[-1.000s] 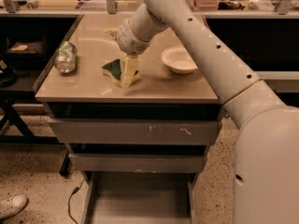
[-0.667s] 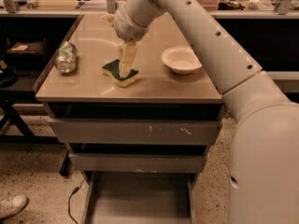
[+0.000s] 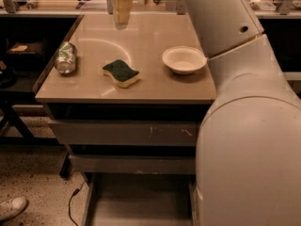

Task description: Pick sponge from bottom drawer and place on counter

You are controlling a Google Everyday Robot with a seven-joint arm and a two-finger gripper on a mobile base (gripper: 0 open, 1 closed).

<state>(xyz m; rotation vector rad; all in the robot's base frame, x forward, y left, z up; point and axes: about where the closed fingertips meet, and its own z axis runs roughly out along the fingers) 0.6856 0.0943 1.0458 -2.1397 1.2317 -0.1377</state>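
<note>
The sponge (image 3: 121,73), dark green on top over pale yellow foam, lies flat on the counter (image 3: 146,32), left of centre near the front edge. My gripper (image 3: 123,8) hangs at the top of the view, raised well above the sponge and apart from it. Nothing hangs from it. The bottom drawer (image 3: 141,199) is pulled out below the cabinet; the part of its flat grey floor that shows holds nothing. My arm fills the right side of the view and hides the right ends of the two shut drawers.
A crushed silver can (image 3: 66,58) lies at the counter's left edge. A white bowl (image 3: 184,59) stands right of the sponge. Two shut grey drawers (image 3: 127,133) sit above the open one. A white shoe (image 3: 11,207) and a cable (image 3: 71,202) are on the floor at left.
The gripper was down at the sponge on the counter; it has let go and risen almost straight up. The sponge now lies flat by itself.
</note>
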